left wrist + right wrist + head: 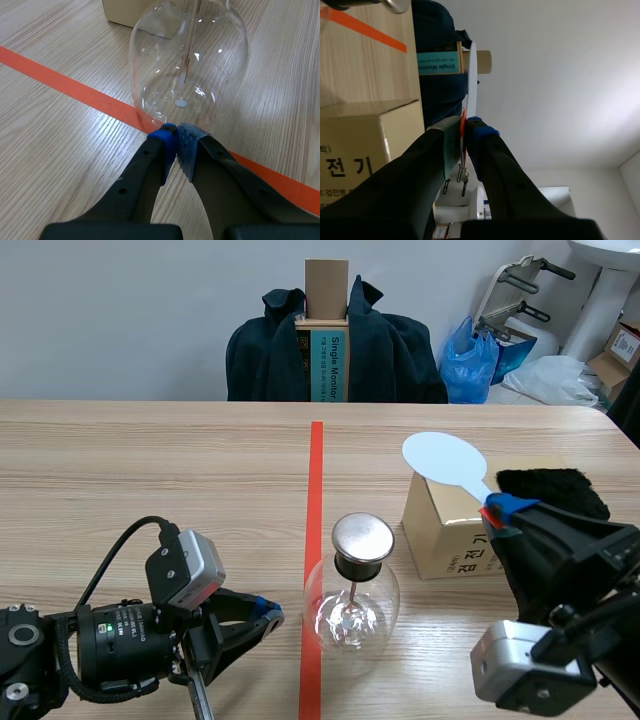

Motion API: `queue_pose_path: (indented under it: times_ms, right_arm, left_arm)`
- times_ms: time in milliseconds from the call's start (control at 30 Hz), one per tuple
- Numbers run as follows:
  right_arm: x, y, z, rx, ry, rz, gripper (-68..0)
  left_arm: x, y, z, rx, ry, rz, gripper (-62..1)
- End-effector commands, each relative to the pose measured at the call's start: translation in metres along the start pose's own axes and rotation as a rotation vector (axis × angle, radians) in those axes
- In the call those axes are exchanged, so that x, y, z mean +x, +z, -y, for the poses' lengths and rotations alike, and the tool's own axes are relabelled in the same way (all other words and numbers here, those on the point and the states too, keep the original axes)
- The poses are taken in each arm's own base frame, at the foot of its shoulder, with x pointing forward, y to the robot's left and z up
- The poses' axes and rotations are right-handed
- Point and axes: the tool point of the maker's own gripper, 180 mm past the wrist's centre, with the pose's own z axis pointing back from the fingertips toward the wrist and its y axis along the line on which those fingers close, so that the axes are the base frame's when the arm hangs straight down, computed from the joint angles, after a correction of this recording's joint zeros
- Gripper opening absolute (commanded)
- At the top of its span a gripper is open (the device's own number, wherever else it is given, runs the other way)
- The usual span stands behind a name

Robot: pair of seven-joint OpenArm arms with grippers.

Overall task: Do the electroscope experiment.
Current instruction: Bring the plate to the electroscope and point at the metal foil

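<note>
Glass electroscope [352, 600] stands on the tape line [316, 470], probably fragile and slippery; steady it low on the bulb. Left gripper [268, 617], fingers together, sits just beside it. Right gripper [500, 508] is clamped on the handle of the light, stiff white paddle [445, 458], near the cardboard box [440, 535]

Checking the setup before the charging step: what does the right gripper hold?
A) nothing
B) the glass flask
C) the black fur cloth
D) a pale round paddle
D: the right gripper has its jaws shut on the stem of the pale round paddle, which it holds up off the table.
</note>
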Motion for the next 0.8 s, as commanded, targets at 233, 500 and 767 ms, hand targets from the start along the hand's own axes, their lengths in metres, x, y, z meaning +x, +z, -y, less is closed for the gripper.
queue_pose_path:
  times_ms: [233, 500, 767]
  right_arm:
    - [-0.005, 0.008, -0.006, -0.004, 0.011, -0.02, -66.7]
    - [0.001, 0.009, -0.011, 0.007, 0.003, 0.012, -66.7]
    - [0.023, 0.011, -0.01, 0.007, 0.003, 0.138, -66.7]
  left_arm:
    - [0.009, 0.0, -0.001, 0.007, 0.004, 0.035, -58.6]
    - [0.009, 0.0, -0.001, 0.007, 0.004, 0.035, -58.6]
    - [0.009, 0.0, -0.001, 0.007, 0.004, 0.035, -58.6]
